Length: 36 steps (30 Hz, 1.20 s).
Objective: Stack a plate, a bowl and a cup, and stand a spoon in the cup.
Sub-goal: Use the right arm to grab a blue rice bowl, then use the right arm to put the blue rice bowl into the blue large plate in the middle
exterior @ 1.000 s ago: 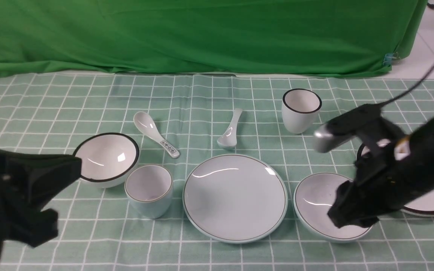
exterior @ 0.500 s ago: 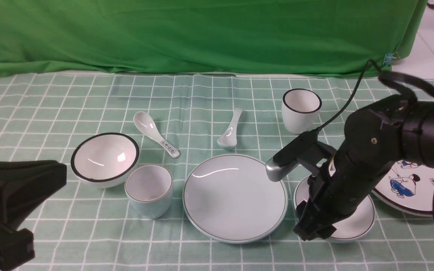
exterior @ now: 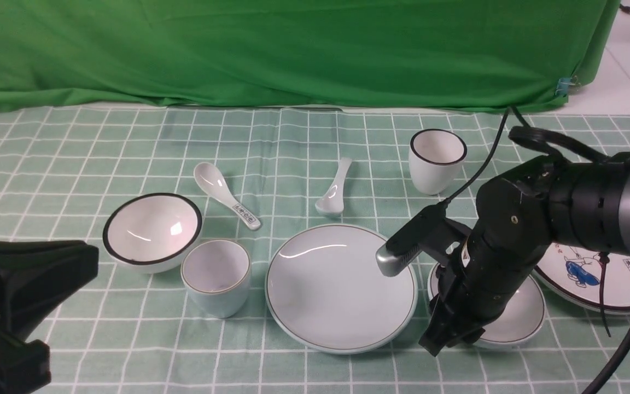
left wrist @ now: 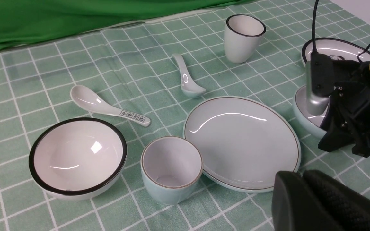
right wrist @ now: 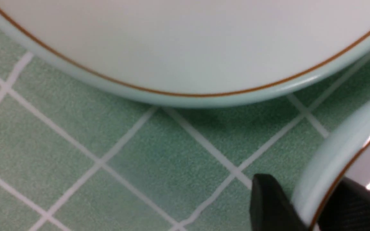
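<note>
The pale blue-green plate (exterior: 341, 287) lies at the centre front, with the cup (exterior: 216, 276) just left of it and the plain spoon (exterior: 334, 189) behind it. To the plate's right lies the shallow bowl (exterior: 528, 312). My right gripper (exterior: 446, 334) reaches down onto the bowl's near-left rim. In the right wrist view the bowl's rim (right wrist: 332, 154) runs between the two fingers of the right gripper (right wrist: 303, 192), one finger outside and one inside, closing on it. The left gripper (left wrist: 302, 175) hovers shut and holds nothing at the front left.
A black-rimmed white bowl (exterior: 152, 230) and a white spoon with printed marks (exterior: 225, 194) lie at the left. A black-rimmed white cup (exterior: 436, 158) stands behind the right arm. A cartoon plate (exterior: 605, 273) lies at the far right. A green cloth (exterior: 293, 49) hangs behind.
My right arm has swung left and down over the bowl, and its jaws are closing in around the rim. The left arm has hardly moved at the front left.
</note>
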Motion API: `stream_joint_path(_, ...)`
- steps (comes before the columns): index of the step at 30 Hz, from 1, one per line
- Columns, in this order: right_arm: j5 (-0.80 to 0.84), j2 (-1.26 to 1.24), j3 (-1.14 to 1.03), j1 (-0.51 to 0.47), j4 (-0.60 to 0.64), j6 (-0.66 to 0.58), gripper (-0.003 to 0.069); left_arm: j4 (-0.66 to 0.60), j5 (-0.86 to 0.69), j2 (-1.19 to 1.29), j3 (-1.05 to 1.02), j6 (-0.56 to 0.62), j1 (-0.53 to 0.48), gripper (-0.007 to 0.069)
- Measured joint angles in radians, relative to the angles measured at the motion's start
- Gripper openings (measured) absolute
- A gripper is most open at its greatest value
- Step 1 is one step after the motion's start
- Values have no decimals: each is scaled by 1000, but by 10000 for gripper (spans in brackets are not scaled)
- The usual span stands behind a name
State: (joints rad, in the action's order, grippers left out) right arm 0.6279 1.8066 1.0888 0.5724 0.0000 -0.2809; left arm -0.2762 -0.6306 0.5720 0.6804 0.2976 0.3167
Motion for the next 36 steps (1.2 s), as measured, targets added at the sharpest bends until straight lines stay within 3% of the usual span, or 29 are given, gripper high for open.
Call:
stream_joint_path(7,82,-78,24,20,-33,11,85,0,-1,0,0,0,0,17)
stream_joint_path(17,67,-53,206,232,0,28,85,0,-1,0,0,9,0,17)
stream_joint_path(36,-42,141,306,255,-16,29,105,0,-1,0,0,11,0,17)
